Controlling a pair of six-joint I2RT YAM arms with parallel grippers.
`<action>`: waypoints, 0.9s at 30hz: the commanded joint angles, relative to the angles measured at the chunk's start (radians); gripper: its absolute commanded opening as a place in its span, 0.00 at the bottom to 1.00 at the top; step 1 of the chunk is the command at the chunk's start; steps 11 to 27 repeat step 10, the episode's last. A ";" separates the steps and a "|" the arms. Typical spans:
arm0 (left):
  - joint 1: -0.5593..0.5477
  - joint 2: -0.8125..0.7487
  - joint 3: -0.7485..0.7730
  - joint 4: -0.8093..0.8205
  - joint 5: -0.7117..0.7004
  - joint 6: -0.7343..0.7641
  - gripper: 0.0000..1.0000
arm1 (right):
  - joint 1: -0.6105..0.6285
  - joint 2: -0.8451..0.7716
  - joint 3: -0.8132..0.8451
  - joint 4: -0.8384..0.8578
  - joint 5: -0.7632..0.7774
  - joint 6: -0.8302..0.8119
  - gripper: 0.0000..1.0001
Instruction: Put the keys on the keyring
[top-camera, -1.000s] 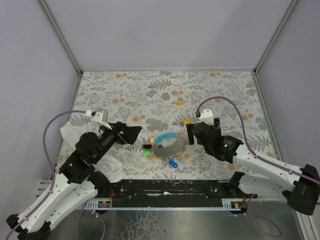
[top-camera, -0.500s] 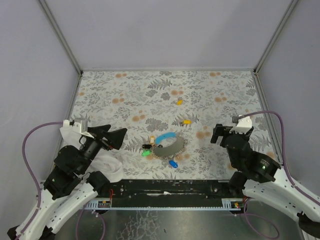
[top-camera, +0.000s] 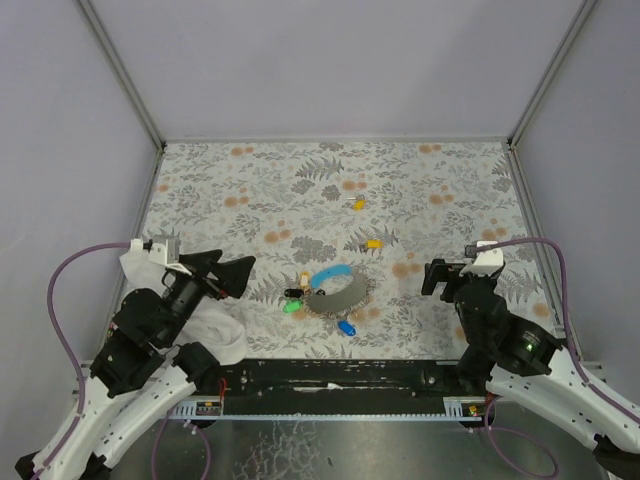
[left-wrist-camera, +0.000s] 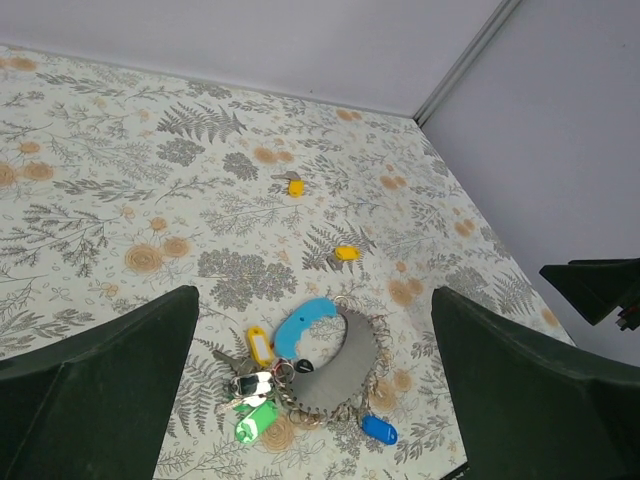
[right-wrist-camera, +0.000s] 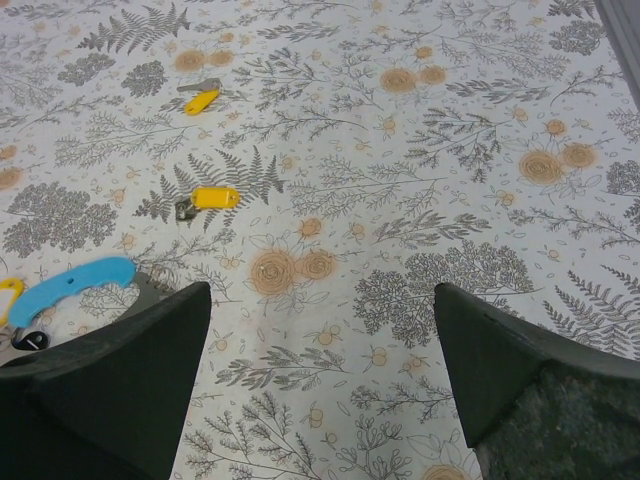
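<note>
The keyring (top-camera: 336, 291) is a curved grey strap with a light-blue section, lying at the table's middle front. It also shows in the left wrist view (left-wrist-camera: 337, 357). A cluster of keys (left-wrist-camera: 250, 385) with yellow, green and black heads lies at its left end. A blue key (top-camera: 347, 327) lies at its front. Two yellow keys (top-camera: 374, 243) (top-camera: 359, 203) lie loose farther back. My left gripper (top-camera: 225, 268) is open and empty, left of the keyring. My right gripper (top-camera: 445, 273) is open and empty, well to its right.
A white cloth (top-camera: 218, 333) lies under the left arm at the front left. Grey walls enclose the floral table mat (top-camera: 300, 180) on three sides. A metal rail (top-camera: 330, 385) runs along the near edge.
My right arm has pulled back from beside the keyring to the right front. My left arm has drawn back to the left. The keys and keyring have not moved.
</note>
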 joint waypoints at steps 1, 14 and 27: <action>0.010 0.008 -0.010 -0.014 0.007 0.015 1.00 | 0.001 -0.019 -0.009 0.062 0.003 -0.024 0.99; 0.043 0.041 -0.007 -0.008 0.045 0.021 1.00 | 0.001 -0.048 -0.011 0.063 0.008 -0.025 0.99; 0.043 0.041 -0.007 -0.008 0.045 0.021 1.00 | 0.001 -0.048 -0.011 0.063 0.008 -0.025 0.99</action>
